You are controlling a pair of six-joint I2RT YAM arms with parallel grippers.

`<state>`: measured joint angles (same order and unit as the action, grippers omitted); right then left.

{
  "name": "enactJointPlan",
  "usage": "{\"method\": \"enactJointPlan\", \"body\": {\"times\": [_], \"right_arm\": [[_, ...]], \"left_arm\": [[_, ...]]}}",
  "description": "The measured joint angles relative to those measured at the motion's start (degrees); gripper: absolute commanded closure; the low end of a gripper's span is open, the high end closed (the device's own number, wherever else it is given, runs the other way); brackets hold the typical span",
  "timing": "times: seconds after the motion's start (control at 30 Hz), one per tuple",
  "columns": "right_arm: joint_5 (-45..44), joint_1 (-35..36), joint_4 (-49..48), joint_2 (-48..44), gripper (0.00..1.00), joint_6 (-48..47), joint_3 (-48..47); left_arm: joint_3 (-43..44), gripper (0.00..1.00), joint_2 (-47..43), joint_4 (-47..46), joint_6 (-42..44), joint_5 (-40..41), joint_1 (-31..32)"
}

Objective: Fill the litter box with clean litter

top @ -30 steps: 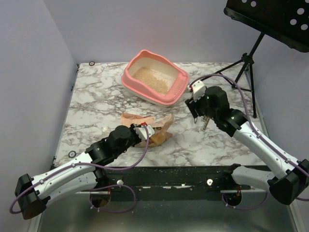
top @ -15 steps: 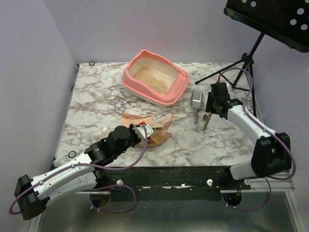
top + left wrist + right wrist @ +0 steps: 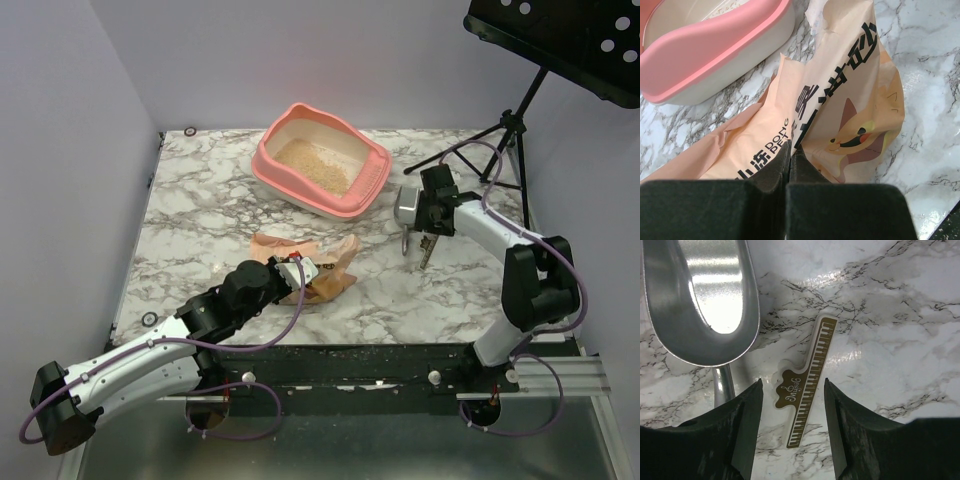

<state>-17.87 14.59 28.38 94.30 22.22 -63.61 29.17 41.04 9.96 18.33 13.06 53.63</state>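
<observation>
Now left gripper (image 3: 789,165) clamps litter bag (image 3: 840,100); right gripper (image 3: 792,390), jaws apart, hovers over piano-key clip (image 3: 807,375) beside metal scoop (image 3: 700,300).

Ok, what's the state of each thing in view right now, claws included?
litter box: upright on the table, partly filled.
clean litter: lying inside the litter box.
litter bag: opened, crumpled on the table.
metal scoop: empty, lying on the table.
piano-key clip: flat on the table, not gripped.
left claw: shut on the litter bag.
right claw: open, straddling the piano-key clip.
</observation>
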Motion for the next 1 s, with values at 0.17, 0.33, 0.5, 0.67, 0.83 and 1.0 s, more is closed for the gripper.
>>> {"method": "enactJointPlan", "body": {"times": [0.17, 0.33, 0.5, 0.67, 0.83, 1.0], "right_arm": [[0.7, 0.0, 0.1, 1.9, 0.40, 0.8, 0.0], [1.3, 0.0, 0.0, 2.8, 0.41, 1.4, 0.0], [2.3, 0.0, 0.0, 4.2, 0.41, 1.8, 0.0], [2.5, 0.0, 0.0, 5.3, 0.43, 2.1, 0.0], [2.8, 0.0, 0.0, 5.5, 0.44, 2.2, 0.0], [3.2, 0.0, -0.1, 6.4, 0.45, 2.2, 0.0]], "left_arm": [[0.0, 1.00, 0.0, 0.0, 0.0, 0.0, 0.0], [0.0, 1.00, 0.0, 0.0, 0.0, 0.0, 0.0], [0.0, 1.00, 0.0, 0.0, 0.0, 0.0, 0.0], [0.0, 1.00, 0.0, 0.0, 0.0, 0.0, 0.0], [0.0, 1.00, 0.0, 0.0, 0.0, 0.0, 0.0], [0.0, 1.00, 0.0, 0.0, 0.0, 0.0, 0.0]]}}
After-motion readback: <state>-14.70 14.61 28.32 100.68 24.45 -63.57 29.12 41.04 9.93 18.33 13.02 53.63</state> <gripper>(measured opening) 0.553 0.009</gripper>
